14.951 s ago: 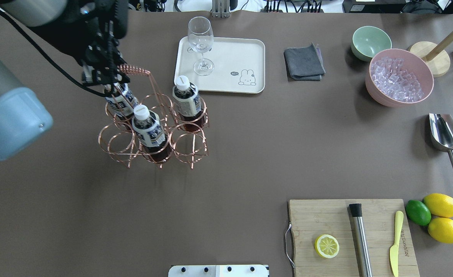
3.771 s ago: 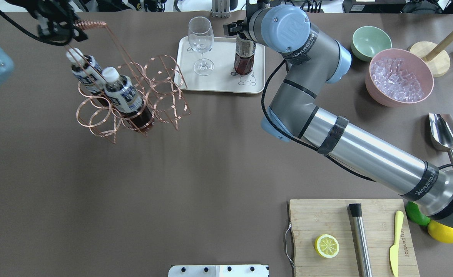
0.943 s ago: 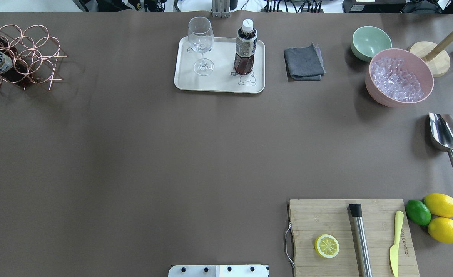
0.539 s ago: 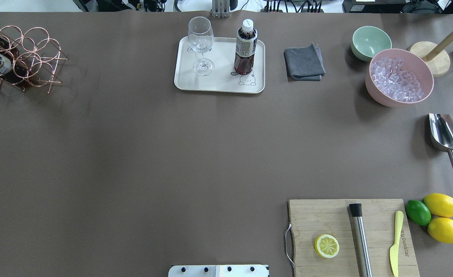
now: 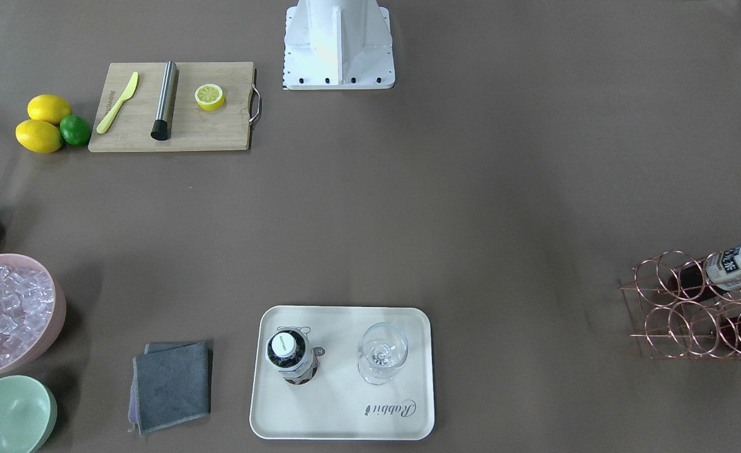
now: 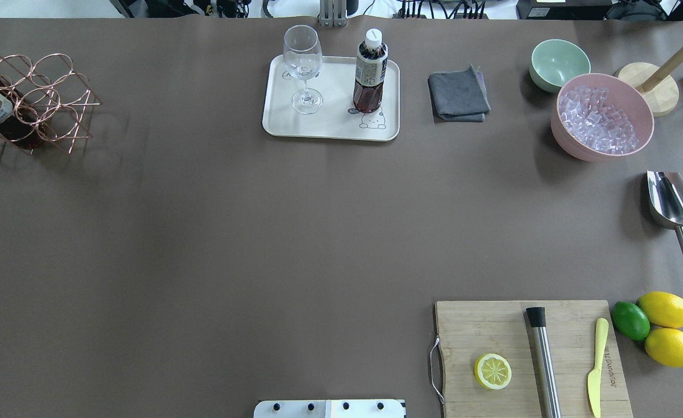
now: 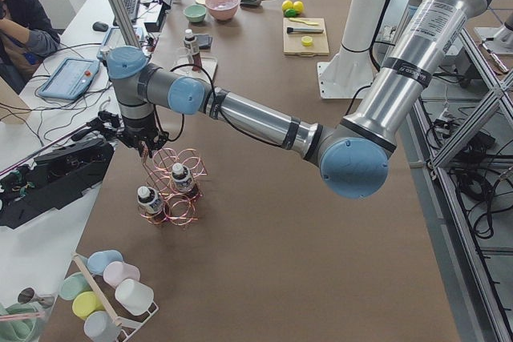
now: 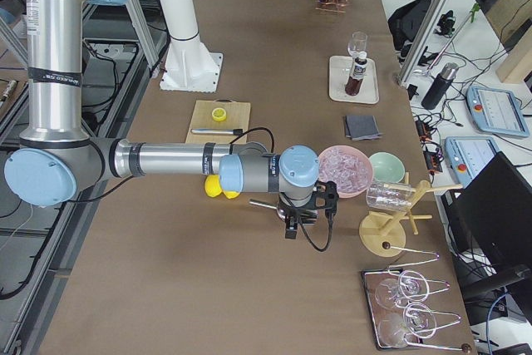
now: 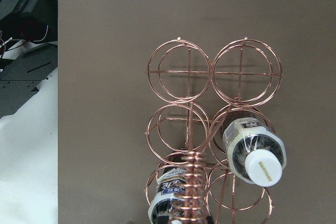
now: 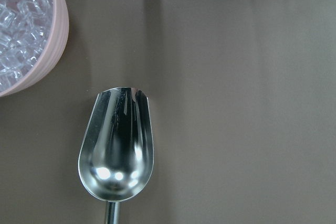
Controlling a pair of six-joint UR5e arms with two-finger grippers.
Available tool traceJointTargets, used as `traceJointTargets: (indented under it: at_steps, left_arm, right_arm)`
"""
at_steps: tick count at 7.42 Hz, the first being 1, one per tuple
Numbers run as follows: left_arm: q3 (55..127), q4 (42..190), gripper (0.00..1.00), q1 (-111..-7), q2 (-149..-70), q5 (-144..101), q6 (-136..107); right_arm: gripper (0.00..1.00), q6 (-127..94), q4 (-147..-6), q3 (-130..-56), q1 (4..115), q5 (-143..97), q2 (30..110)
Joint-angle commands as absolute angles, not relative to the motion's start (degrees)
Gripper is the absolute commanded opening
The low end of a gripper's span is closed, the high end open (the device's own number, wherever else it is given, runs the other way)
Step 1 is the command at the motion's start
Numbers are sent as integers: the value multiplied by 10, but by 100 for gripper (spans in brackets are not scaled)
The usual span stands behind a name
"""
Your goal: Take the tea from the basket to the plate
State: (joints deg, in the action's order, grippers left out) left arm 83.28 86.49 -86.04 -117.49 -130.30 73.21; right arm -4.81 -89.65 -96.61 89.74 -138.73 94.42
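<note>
One tea bottle [image 6: 369,72] stands upright on the cream plate [image 6: 329,125], next to its rabbit drawing; it also shows in the front view [image 5: 290,356]. The copper wire basket [image 6: 39,98] is at the table's far left edge with two more tea bottles [image 9: 254,150] in it. My left gripper [image 7: 147,146] is at the top of the basket's coiled handle [image 9: 191,182]; it is closed on the handle. My right gripper [image 8: 301,218] hovers over the steel scoop [image 10: 118,145], far from the plate; it is open.
A wine glass [image 6: 303,64] stands on the plate left of the tea. A grey cloth [image 6: 457,93], a green bowl [image 6: 559,64] and a pink bowl of ice [image 6: 643,116] lie to the right. A cutting board [image 6: 492,331] with lemon half, muddler and knife is near the front.
One tea bottle went from the basket to the plate. The basket was carried to the far left edge and has just shifted slightly nearer. Both arms have left the overhead view.
</note>
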Motion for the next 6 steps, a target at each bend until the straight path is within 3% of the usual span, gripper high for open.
traceJointTargets:
  at_steps: [1,6]
  left_arm:
    - [838,865,0,-860,-1170,-1303,732]
    - [842,865,0,-860,-1167,-1303,732]
  right_arm:
    - [100,-48,-900,-967,897,-1383,946]
    - [100,-58,-902,-967,898,-1379,948]
